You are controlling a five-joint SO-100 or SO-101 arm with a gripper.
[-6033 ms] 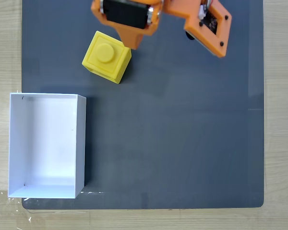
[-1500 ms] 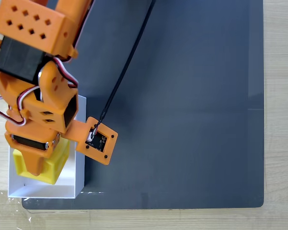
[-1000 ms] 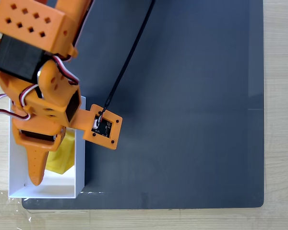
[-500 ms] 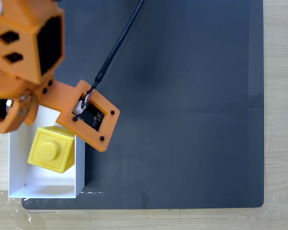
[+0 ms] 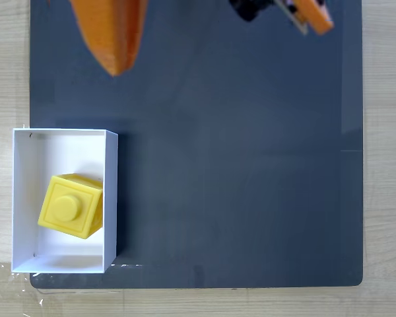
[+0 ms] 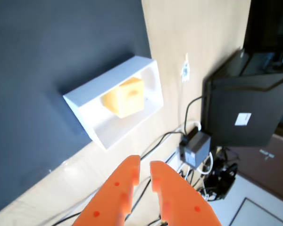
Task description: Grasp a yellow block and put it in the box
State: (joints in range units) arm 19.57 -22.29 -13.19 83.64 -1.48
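Observation:
The yellow block (image 5: 71, 205) lies inside the white box (image 5: 59, 148) at the lower left of the fixed view, stud up and turned slightly askew, with nothing touching it. My orange gripper (image 5: 116, 66) hangs blurred at the top of that view, well away from the box. The wrist view looks down from high up on the box (image 6: 85, 96) with the block (image 6: 125, 96) in it. There my gripper (image 6: 144, 164) has its two fingers close together with nothing between them.
A dark grey mat (image 5: 251, 165) covers a light wooden table (image 5: 386, 165). The arm's camera mount (image 5: 307, 12) pokes in at the top right. Beyond the table edge, the wrist view shows a black monitor (image 6: 245, 103), a power adapter (image 6: 195, 148) and cables.
The arm has pulled up and away from the box toward the top of the fixed view. The block stays where it was let go, inside the box.

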